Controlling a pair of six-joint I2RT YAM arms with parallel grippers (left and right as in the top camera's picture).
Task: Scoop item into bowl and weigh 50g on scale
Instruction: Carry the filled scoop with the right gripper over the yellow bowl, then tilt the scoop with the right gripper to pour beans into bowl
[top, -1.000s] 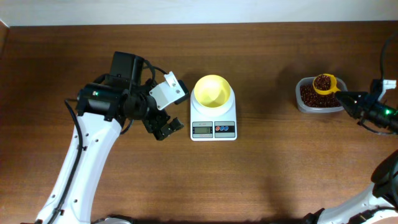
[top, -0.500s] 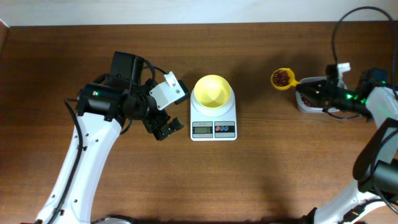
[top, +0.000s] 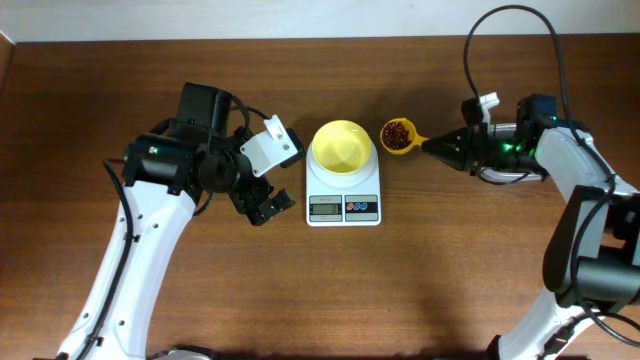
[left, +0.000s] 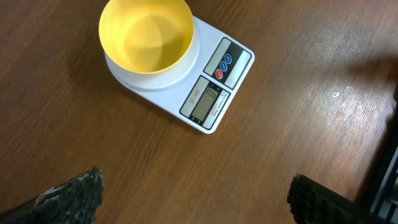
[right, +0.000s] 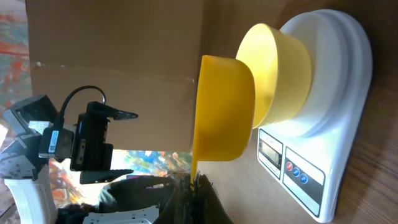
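Observation:
The pale-yellow bowl (top: 344, 146) stands empty on the white scale (top: 343, 205) at the table's centre; both also show in the left wrist view, bowl (left: 147, 36) and scale (left: 216, 90). My right gripper (top: 432, 147) is shut on the handle of a bright-yellow scoop (top: 398, 135) holding reddish-brown beans (top: 397, 132), just right of the bowl. In the right wrist view the scoop (right: 224, 117) hangs beside the bowl (right: 277, 71). My left gripper (top: 270, 207) is open and empty, left of the scale.
The clear tub of beans is mostly hidden behind my right arm (top: 515, 150) at the right. Brown tabletop (top: 400, 290) lies in front of the scale. The table's far edge meets a white wall.
My right gripper has carried the filled scoop leftward from above the tub to just right of the bowl. The left arm has not moved.

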